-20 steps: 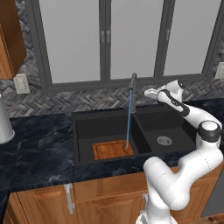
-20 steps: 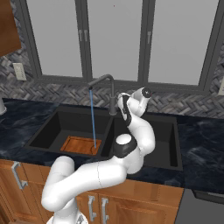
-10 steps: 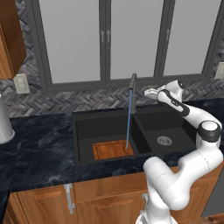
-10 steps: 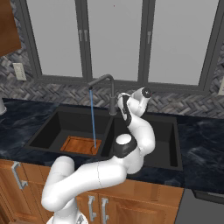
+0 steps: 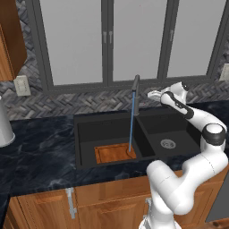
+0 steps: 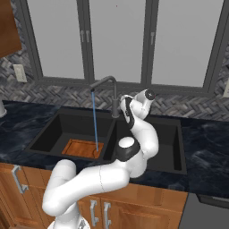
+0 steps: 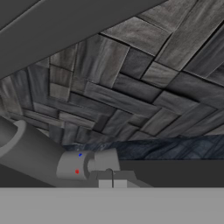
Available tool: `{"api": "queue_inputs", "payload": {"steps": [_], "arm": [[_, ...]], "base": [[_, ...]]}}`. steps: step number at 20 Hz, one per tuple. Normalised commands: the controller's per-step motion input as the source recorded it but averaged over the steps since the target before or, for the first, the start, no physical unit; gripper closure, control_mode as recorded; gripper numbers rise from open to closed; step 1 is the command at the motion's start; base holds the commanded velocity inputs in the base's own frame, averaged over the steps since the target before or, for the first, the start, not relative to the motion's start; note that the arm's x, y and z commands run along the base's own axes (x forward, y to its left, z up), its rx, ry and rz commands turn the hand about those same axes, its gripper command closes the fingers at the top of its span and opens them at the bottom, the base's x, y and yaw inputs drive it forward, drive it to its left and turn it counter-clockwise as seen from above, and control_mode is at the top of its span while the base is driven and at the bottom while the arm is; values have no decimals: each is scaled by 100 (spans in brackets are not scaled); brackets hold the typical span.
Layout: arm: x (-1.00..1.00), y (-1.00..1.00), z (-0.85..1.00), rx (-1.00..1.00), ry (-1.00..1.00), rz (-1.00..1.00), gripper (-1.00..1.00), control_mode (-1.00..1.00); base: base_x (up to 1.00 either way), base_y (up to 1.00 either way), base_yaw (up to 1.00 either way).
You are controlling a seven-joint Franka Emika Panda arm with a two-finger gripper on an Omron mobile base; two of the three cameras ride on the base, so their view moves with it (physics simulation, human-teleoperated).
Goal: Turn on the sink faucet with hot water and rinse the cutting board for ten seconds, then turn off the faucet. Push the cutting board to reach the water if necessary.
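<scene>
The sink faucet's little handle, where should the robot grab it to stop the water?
Take the small side lever at its free end, coming from the right-basin side where the shut tool sits. It juts sideways off the sink faucet, so its tip turns easiest.

In the right base view, the lower stem of the sink faucet (image 6: 114,96) at centre frame is just left of the robot's hand, and the side lever cannot be made out. The right part of the sink (image 6: 176,134) lies behind the white arm. In the left base view, the gripper (image 5: 151,94), upper right of centre, is too small to show its fingers apart. A white object (image 5: 4,127) is cut off by the left edge.

In the hand view, the faucet's body runs off the left edge.
</scene>
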Motion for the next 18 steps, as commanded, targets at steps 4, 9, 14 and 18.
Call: {"api": "queue_inputs", "payload": {"steps": [4,9,14,18], "arm": [[-13,0,-6,0,0,0,100,-100],[-22,0,-9,0,1,0,100,-100],[-18,-2,-7,0,2,0,100,-100],[-3,-9,-10,0,3,0,100,-100]], "base": [[0,0,0],[0,0,0],[0,0,0],[0,0,0]]}}
